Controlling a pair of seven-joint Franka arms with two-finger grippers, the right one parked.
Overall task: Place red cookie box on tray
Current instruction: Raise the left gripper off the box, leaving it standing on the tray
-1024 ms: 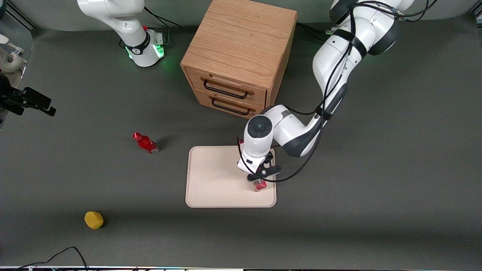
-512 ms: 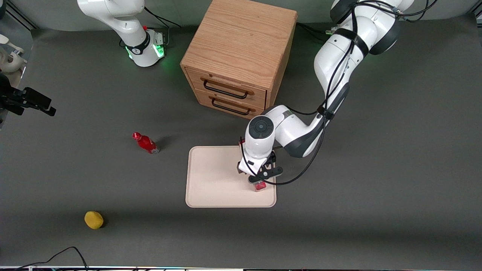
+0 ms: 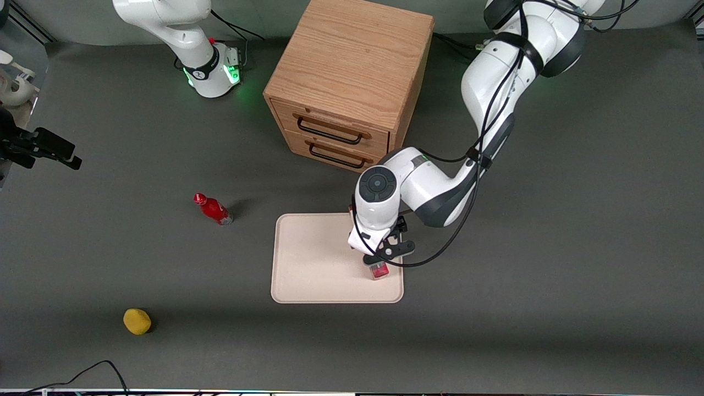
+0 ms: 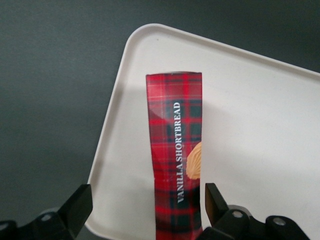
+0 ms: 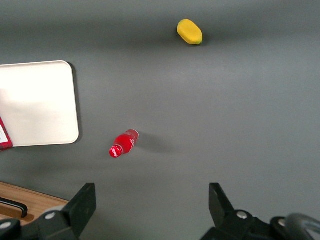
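Red tartan cookie box (image 4: 176, 160) lies on tray (image 4: 260, 125), jaws (image 4: 145, 207) apart.

White left arm (image 3: 489, 88), black joints and cables, black end effector (image 3: 379, 258)

Robotics lab, grey-matted table (image 3: 577, 247), two white arms, trailing cables, small wooden drawer unit (image 3: 346, 82) as prop
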